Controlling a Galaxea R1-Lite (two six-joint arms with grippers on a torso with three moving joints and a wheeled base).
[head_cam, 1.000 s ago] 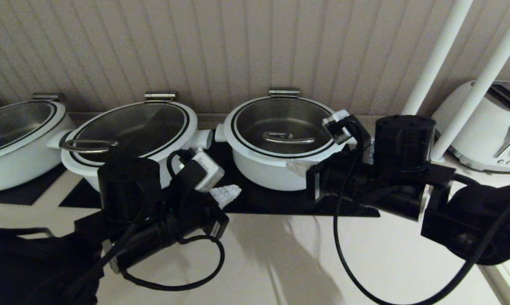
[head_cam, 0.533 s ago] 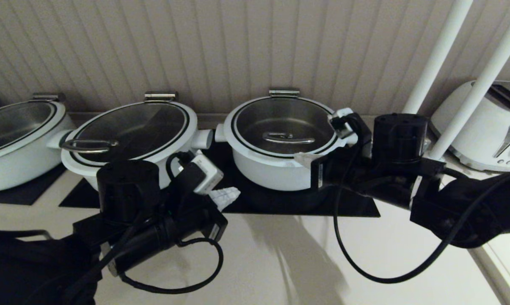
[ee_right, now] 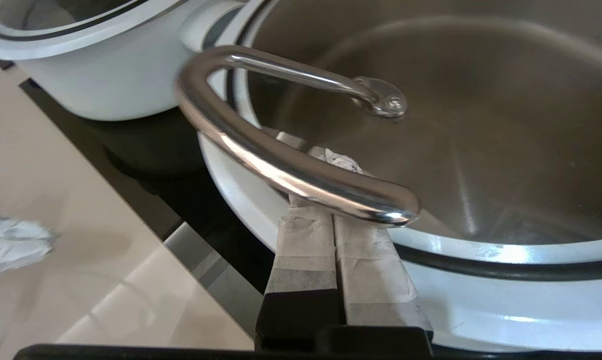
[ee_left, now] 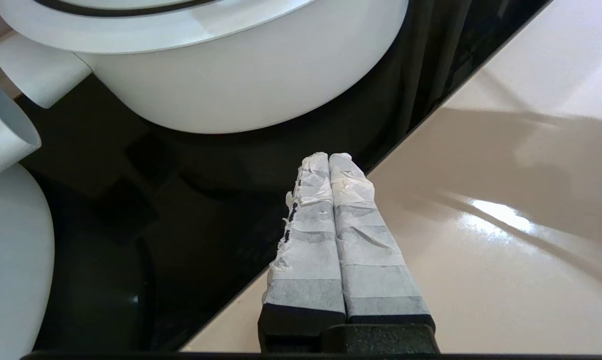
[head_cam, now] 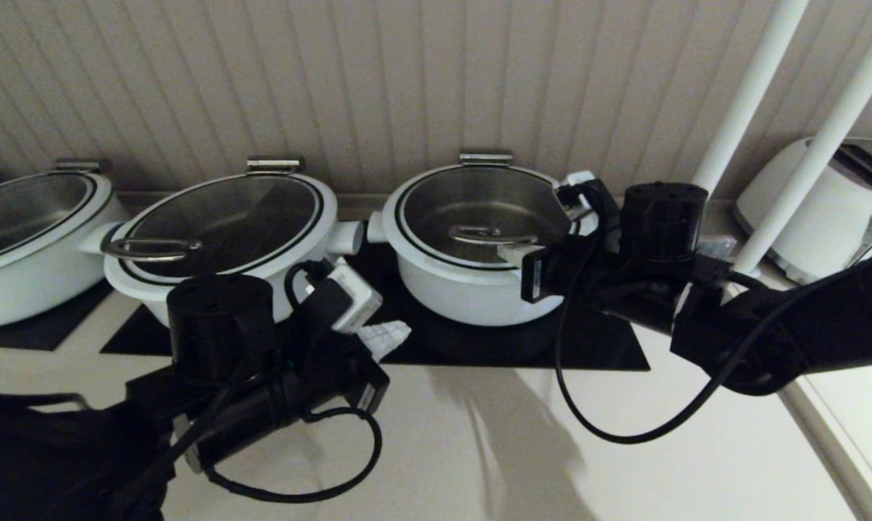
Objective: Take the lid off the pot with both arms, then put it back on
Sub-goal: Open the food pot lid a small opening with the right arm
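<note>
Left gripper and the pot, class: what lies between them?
In the left wrist view, only bare black mat separates the shut left gripper from the pot. The head view agrees.

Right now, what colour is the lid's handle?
Shiny silver metal handle on the lid; right wrist view shows it best.

Through the left wrist camera I saw the left gripper (ee_left: pixel 330 162) with its taped fingers (ee_left: pixel 310 240) pressed together, holding nothing. It hung over the edge where the black mat (ee_left: pixel 191 200) met the beige counter (ee_left: pixel 505 210), short of the white pot (ee_left: pixel 241 85).
</note>
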